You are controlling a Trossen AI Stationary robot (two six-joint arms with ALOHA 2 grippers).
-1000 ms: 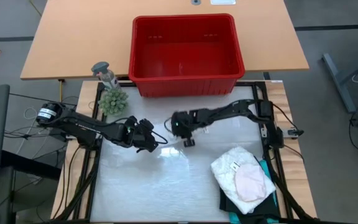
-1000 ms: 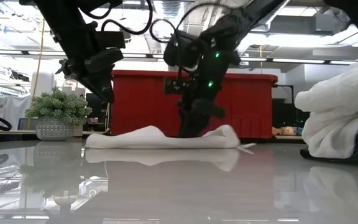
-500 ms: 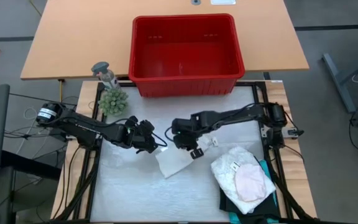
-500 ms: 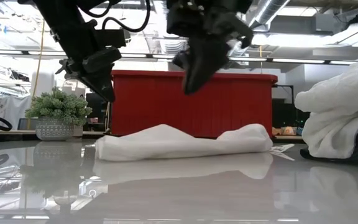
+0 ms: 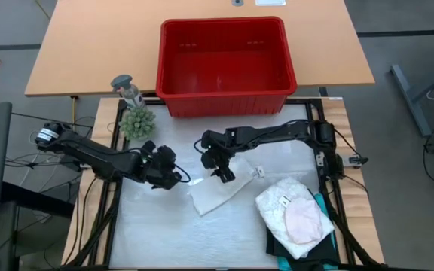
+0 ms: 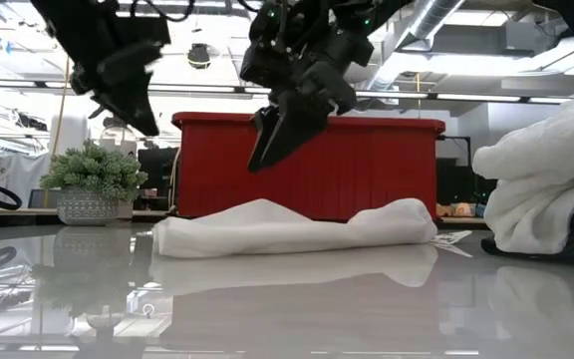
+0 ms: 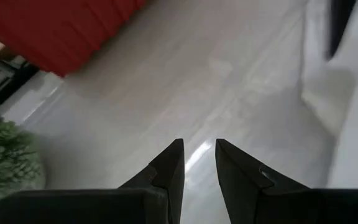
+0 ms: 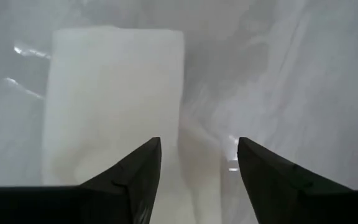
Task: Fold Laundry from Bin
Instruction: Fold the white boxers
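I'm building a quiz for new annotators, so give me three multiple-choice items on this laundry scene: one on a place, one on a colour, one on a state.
1. Where does the small white folded cloth lie?
A. in the bin
B. on the white tabletop between the arms
C. on the garment stack

2. What colour is the rectangular plastic bin?
A. blue
B. grey
C. red

3. How is the right gripper?
A. open above the cloth
B. shut on the cloth
C. inside the bin

Answers: 1 B, the high view shows it flat on the table; 2 C, its slotted walls are red; 3 A, its wrist view shows parted fingers with the cloth below.
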